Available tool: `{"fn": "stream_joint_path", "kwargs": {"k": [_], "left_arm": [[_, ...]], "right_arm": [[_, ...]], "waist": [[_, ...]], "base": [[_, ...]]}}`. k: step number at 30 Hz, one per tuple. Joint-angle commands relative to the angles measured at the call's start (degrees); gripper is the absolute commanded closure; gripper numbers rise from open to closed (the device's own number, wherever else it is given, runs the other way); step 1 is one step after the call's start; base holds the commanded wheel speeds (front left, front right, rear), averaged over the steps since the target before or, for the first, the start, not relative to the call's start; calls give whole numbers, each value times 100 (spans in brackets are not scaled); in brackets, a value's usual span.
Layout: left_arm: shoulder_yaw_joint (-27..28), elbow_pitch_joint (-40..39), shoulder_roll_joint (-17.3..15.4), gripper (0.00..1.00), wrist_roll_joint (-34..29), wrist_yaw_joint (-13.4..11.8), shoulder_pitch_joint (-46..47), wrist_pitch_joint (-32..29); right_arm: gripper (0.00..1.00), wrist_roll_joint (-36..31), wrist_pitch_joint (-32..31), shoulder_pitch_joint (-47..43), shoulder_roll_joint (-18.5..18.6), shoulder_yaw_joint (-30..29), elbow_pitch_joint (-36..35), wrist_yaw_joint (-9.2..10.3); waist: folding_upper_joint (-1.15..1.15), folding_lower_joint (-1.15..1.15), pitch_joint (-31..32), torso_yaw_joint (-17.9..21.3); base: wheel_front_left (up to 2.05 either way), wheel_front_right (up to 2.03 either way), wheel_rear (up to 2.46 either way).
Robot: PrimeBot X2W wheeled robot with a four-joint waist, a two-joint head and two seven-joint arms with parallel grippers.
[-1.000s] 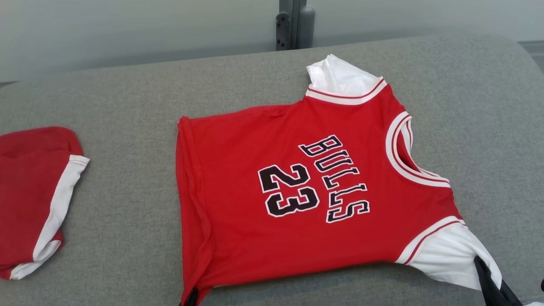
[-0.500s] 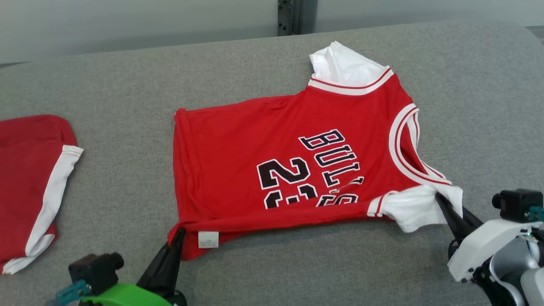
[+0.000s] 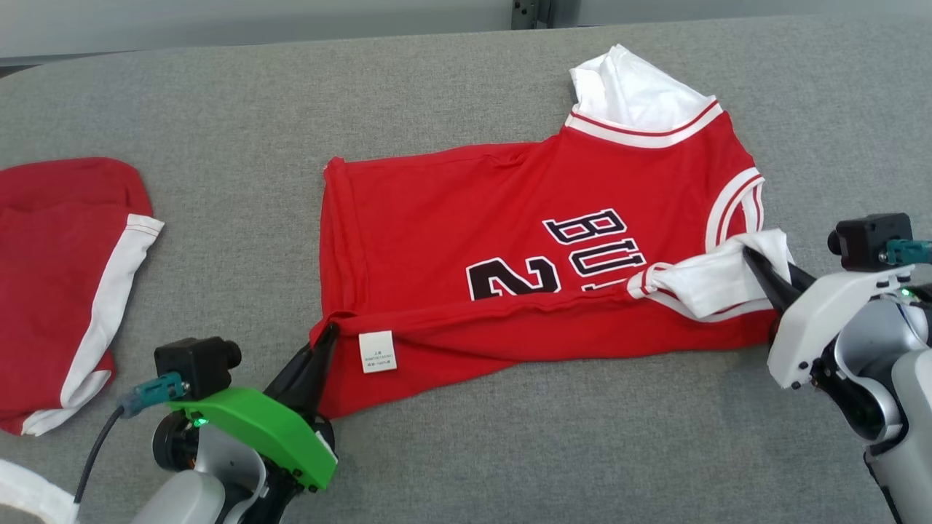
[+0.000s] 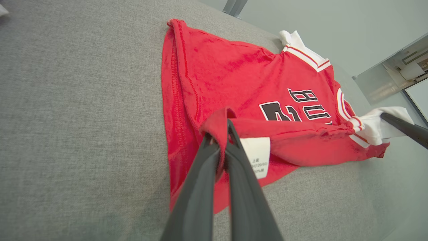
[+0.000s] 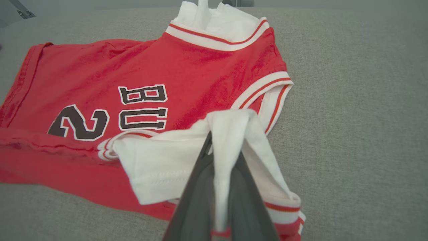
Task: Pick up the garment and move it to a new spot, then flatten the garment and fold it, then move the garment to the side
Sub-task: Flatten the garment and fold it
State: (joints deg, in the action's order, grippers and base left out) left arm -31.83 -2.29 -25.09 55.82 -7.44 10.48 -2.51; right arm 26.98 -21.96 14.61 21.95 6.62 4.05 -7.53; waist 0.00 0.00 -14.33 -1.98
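A red jersey with white sleeves, the garment [image 3: 466, 218] [image 4: 234, 77] [image 5: 187, 67], lies on the grey padded surface with its near edge lifted and doubled back over the black number and lettering. My left gripper [image 3: 328, 338] [image 4: 222, 135] is shut on the garment's near hem corner, beside a white care label [image 3: 377, 351]. My right gripper [image 3: 750, 255] [image 5: 222, 147] is shut on the near white sleeve [image 3: 710, 280] [image 5: 187, 164]. In the left wrist view the right gripper's dark fingers [image 4: 404, 129] reach in from the right edge.
A second red garment with white trim [image 3: 62, 284] lies folded at the left edge of the grey surface [image 3: 218, 145]. A metal post [image 3: 530, 13] stands past the far edge. Bare grey surface stretches in front of the jersey and to its right.
Both grippers have moved forward into the head view and carried the jersey's near edge away from me, so the fold now covers more of the number and lettering. The camera has also tilted down.
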Motion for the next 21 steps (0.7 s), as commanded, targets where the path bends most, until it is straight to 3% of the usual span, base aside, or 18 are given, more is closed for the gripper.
{"fn": "stream_joint_path", "kwargs": {"k": [1, 4, 11, 12, 13, 14, 16, 21], "left_arm": [[-42, 91, 36, 100, -68, 102, 204, -33], [-121, 357, 98, 100, -101, 266, 453, -86], [-265, 930, 229, 100, -112, 456, 784, -180], [-278, 986, 238, 89, -102, 463, 786, -192], [-294, 1026, 251, 50, -77, 485, 773, -196], [-293, 1056, 267, 0, -19, 487, 726, -223], [-292, 1024, 202, 0, 8, 503, 583, -237], [-3, 521, -138, 0, 259, 271, -23, -139]], "right_arm": [[100, -98, 23, 190, 67, 49, 80, 8], [100, -261, 66, 525, 208, 193, 282, 8], [100, -46, -120, 809, 154, 591, 710, 5], [86, -5, -90, 802, 158, 621, 716, 6], [0, 13, -24, 775, 184, 633, 711, 6], [0, 70, 37, 707, 184, 585, 705, 6], [0, 175, 136, 528, 218, 573, 590, 6], [0, 323, 280, -69, 442, 197, -19, 6]], "waist": [[0, 0, -27, -11], [0, 0, -62, -22], [0, 0, -70, -28], [0, 0, -68, -24], [0, 0, -66, -20], [0, 0, -58, -19], [0, 0, -31, -5], [0, 0, 0, 93]], "base": [[0, 0, 0], [0, 0, 0], [0, 0, 0], [0, 0, 0], [0, 0, 0], [0, 0, 0], [0, 0, 0], [0, 0, 0]]}}
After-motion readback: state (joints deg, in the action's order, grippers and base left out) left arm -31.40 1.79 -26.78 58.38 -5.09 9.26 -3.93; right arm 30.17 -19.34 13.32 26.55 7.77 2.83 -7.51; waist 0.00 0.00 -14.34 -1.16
